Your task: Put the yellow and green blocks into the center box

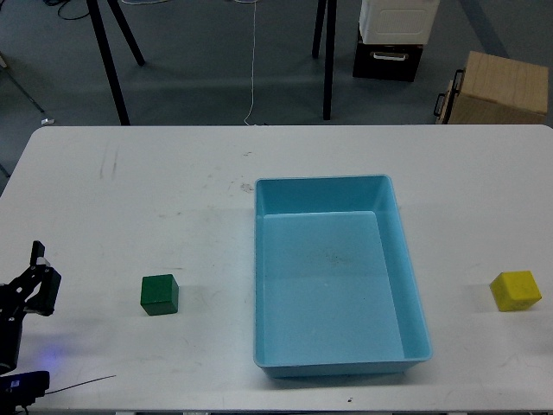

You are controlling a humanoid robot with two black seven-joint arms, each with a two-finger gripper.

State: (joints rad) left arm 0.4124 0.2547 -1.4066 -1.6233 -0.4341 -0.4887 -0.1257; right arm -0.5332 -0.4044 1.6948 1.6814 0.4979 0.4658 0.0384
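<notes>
The light-blue tray, the center box [406,259], lies in the middle of the white table and holds nothing. A dark green block [159,295] rests on the table to its left. The yellow block [516,290] rests near the table's right edge. My left gripper [40,277] pokes in at the lower left edge, well left of the green block and touching nothing; its fingers are wide open with nothing between them. My right gripper is out of view.
The white table [130,199] ends at a far edge near the top, with dark stand legs [111,60] behind it. A black-and-white crate [393,35] and a tan wooden cabinet [501,86] stand on the floor beyond.
</notes>
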